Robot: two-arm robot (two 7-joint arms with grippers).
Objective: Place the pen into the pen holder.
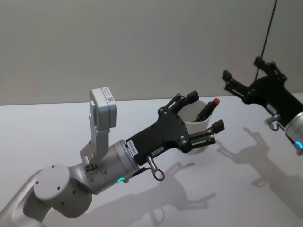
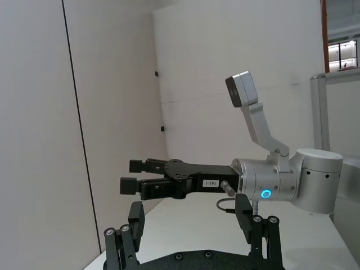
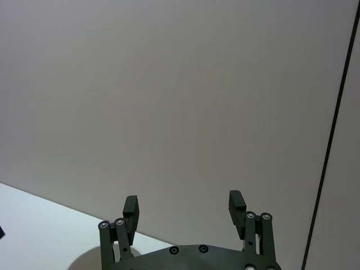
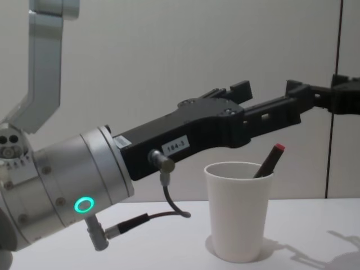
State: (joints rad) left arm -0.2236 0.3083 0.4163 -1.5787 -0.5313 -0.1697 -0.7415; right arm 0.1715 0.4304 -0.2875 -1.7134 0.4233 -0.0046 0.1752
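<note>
Pen (image 4: 269,160) resting inside pen holder (image 4: 238,211), red tip above rim, so placement appears complete; left gripper (image 1: 204,112) spread wide and empty above it, right gripper (image 3: 183,207) likewise open and empty, raised aside.

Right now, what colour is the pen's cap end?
Red, on a black pen leaning in the white pen holder; clearest in chest view.

red-capped pen (image 4: 269,160) leaning inside white pen holder (image 4: 238,216)

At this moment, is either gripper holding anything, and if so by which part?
Nothing is held. The pen leans inside the pen holder; the left gripper is open above the cup, and the right gripper is open, raised and empty.
</note>
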